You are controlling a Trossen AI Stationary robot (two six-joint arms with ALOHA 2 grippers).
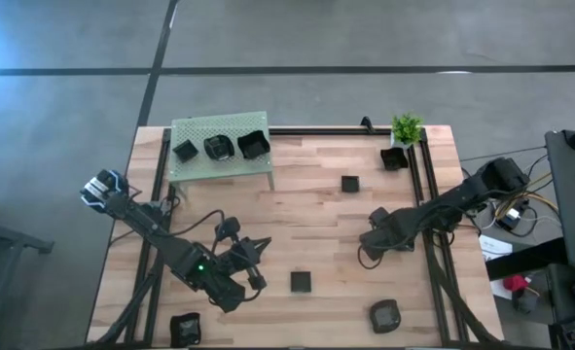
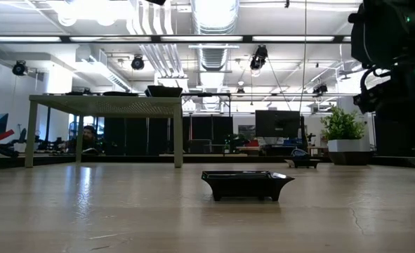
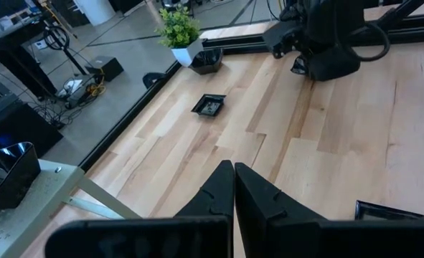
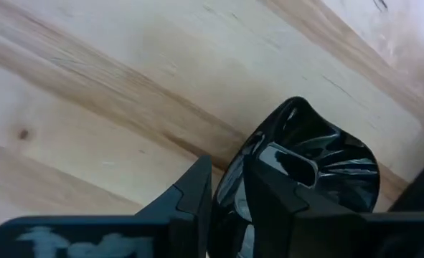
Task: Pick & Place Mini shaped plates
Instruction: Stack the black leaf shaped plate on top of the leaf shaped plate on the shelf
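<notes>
My right gripper (image 1: 373,240) is low over the table's right half, closing on a glossy black fluted mini plate (image 4: 312,161). My left gripper (image 1: 255,250) hovers over the table's near left part, its fingers shut on nothing (image 3: 233,179). The green perforated platform (image 1: 195,163) stands at the far left on its legs and carries three black dishes (image 1: 219,147). Loose mini plates lie flat on the wood: a square one (image 1: 350,183) (image 3: 209,105), another (image 1: 301,282) (image 2: 248,184), a rounded one (image 1: 384,315), and one at the near left corner (image 1: 185,329). My right gripper's fingers straddle the fluted plate's rim (image 4: 233,179), not yet closed on it, on the side nearest the wrist. One finger (image 4: 190,197) is outside the wall and the other (image 4: 283,201) lies over the inside. The fingers point nearly straight down. I cannot tell whether the plate is off the wood.
A small potted green plant (image 1: 406,127) stands at the far right corner, with a black dish (image 1: 394,158) beside it. Black rails (image 1: 428,194) run along the table's right and left sides. Bare wood lies in the middle (image 1: 306,219).
</notes>
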